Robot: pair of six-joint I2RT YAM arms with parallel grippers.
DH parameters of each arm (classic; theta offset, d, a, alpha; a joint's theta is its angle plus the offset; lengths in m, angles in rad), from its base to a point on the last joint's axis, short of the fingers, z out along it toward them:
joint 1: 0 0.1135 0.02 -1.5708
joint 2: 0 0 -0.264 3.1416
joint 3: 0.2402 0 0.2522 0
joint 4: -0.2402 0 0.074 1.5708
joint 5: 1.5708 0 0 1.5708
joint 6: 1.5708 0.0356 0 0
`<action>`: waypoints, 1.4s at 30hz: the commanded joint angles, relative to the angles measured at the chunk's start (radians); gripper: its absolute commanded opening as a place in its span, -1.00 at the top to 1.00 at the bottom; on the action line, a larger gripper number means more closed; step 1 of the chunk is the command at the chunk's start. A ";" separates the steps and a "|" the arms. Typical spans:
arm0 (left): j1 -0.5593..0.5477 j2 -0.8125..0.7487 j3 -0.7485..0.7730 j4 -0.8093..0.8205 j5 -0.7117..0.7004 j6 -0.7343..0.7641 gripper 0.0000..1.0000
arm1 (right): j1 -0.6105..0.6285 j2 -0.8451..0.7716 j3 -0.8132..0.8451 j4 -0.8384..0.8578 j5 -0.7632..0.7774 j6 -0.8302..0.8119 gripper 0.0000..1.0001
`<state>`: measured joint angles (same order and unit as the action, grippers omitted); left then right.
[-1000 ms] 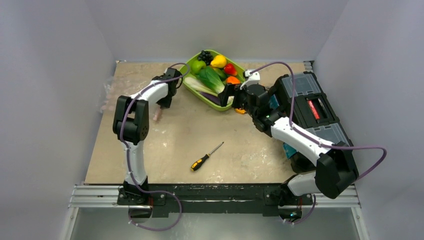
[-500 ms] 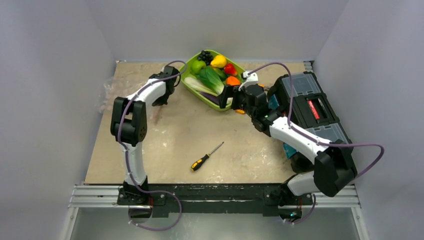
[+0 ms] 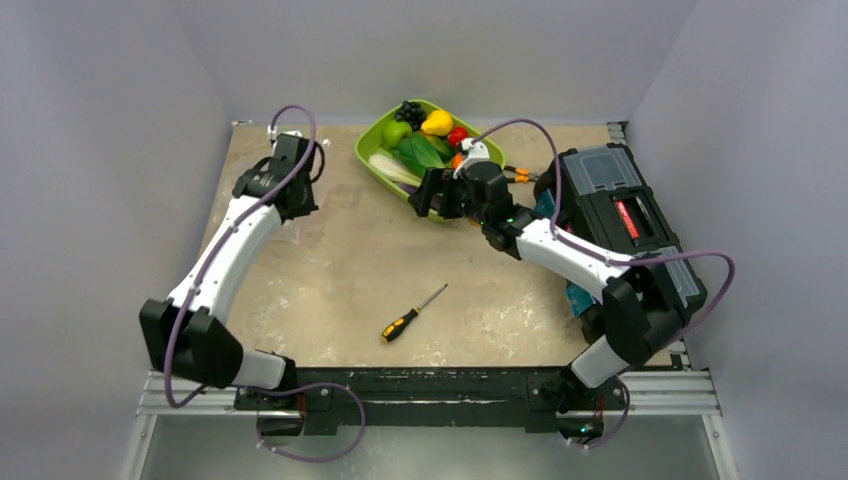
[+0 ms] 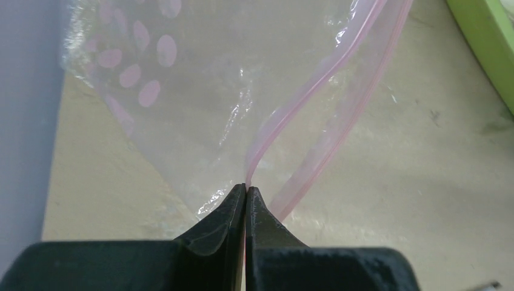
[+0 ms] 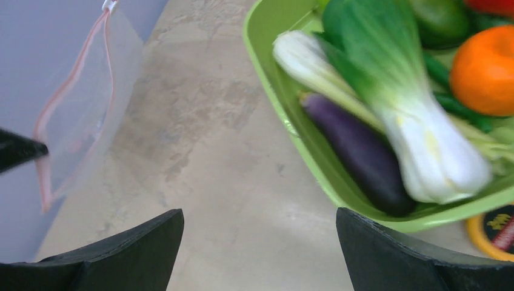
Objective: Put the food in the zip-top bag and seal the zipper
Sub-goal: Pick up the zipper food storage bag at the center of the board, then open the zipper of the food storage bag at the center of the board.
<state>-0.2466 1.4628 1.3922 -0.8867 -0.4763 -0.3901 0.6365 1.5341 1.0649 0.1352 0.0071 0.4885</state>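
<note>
Both left jaws pinch the zipper (image 4: 303,91); right jaws gape wide.

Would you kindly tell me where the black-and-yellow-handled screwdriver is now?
In the top external view, the black-and-yellow-handled screwdriver lies on the beige table near its front edge, about midway across, short of the lime-green tray.

No legible text, brand or number appears in any view. We note a red panel (image 3: 627,218) on the lid of the black toolbox (image 3: 598,205), at 3 o'clock on the tabletop (image 3: 350,270); it is too small to read. In the right wrist view, at 5 o'clock, the yellow marks on a black, orange-rimmed disc (image 5: 498,227) are illegible.
</note>
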 commanded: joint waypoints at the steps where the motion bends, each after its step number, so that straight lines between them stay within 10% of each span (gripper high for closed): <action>1: -0.006 -0.145 -0.135 0.038 0.241 -0.064 1.00 | 0.041 0.093 0.111 0.039 -0.127 0.194 -0.98; 18: -0.055 -0.334 -0.302 0.150 0.492 -0.006 1.00 | 0.194 0.372 0.258 0.213 -0.096 0.345 -0.60; 24: -0.054 -0.337 -0.294 0.142 0.480 0.001 1.00 | 0.211 0.394 0.273 0.214 -0.104 0.284 0.13; 27: -0.056 -0.330 -0.282 0.129 0.460 0.020 1.00 | 0.212 0.395 0.275 0.253 -0.154 0.247 0.95; 30: -0.056 -0.334 -0.268 0.113 0.443 0.042 0.99 | 0.217 0.390 0.255 0.316 -0.195 0.234 1.00; 37: -0.076 -0.369 -0.295 0.143 0.392 0.068 -0.35 | 0.239 0.326 0.205 0.341 -0.233 0.199 1.00; 42: -0.106 -0.381 -0.299 0.150 0.314 0.085 -0.35 | 0.258 0.287 0.196 0.306 -0.240 0.180 1.00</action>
<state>-0.3248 1.1053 1.0863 -0.7708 -0.0845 -0.3363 0.8745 1.9064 1.2659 0.4099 -0.2047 0.7124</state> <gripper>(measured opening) 0.686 0.005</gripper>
